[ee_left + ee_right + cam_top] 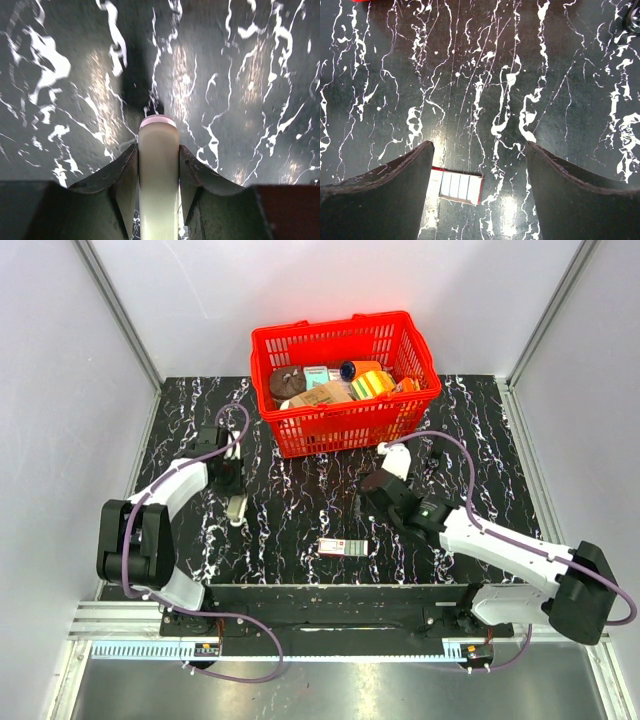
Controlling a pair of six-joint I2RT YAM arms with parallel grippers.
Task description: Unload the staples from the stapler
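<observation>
Oblong [158,180], one, cream, pinched in left hand [158,150], right hand [479,147] spread near one labelled box [461,186]

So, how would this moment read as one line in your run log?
left gripper: shut on cream oblong object | right gripper: open, near red-and-white box

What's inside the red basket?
Packed goods fill the red basket: a brown bag, a teal box, an orange tube. Whatever lies beneath them is covered.
</observation>
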